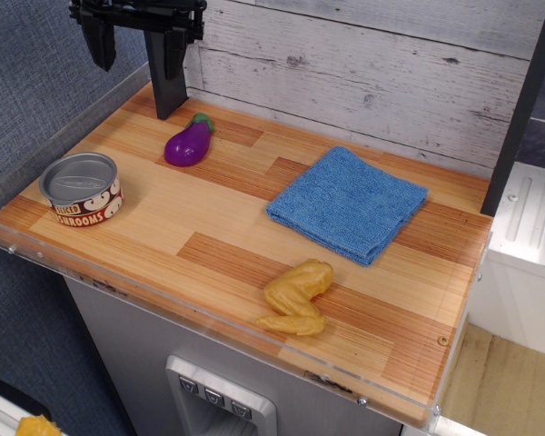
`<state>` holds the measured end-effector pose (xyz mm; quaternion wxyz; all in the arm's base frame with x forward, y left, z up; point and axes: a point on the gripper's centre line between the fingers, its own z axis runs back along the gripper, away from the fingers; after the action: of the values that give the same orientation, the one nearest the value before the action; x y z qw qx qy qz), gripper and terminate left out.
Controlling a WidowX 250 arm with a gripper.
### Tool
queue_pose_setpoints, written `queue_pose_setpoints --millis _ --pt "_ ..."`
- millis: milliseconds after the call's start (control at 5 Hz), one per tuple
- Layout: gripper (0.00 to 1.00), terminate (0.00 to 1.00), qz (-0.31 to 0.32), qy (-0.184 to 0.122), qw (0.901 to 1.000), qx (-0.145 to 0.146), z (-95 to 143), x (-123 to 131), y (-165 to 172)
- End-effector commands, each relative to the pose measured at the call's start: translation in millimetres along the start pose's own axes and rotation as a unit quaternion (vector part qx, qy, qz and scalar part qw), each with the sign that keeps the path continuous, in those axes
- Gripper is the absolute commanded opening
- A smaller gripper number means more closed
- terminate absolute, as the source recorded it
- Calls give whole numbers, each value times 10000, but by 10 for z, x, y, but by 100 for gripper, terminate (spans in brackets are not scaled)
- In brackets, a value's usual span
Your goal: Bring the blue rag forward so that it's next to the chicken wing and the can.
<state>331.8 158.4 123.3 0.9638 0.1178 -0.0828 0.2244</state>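
Observation:
The blue rag (348, 203) lies flat and folded on the wooden tabletop, right of centre and toward the back. The golden-yellow chicken wing (297, 298) lies near the front edge, just in front of the rag. The can (82, 189) with a grey lid and red-and-cream mushroom label stands at the front left. My black gripper (134, 64) hangs at the back left corner, far from the rag. Its jaws are apart with nothing between them.
A purple toy eggplant (190, 143) lies at the back left, just right of the gripper. A white plank wall (363, 73) backs the table. A clear plastic lip (118, 282) runs along the front edge. A dark post (518, 118) stands at the right.

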Motion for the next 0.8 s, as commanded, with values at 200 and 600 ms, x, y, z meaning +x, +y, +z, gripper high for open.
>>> queue_pose_setpoints --millis 200,600 --pt "100 0 -409 -96 9990 -176 63 18 -331" --pt "100 0 -1540 -341 9863 -473 173 -94 -1103"
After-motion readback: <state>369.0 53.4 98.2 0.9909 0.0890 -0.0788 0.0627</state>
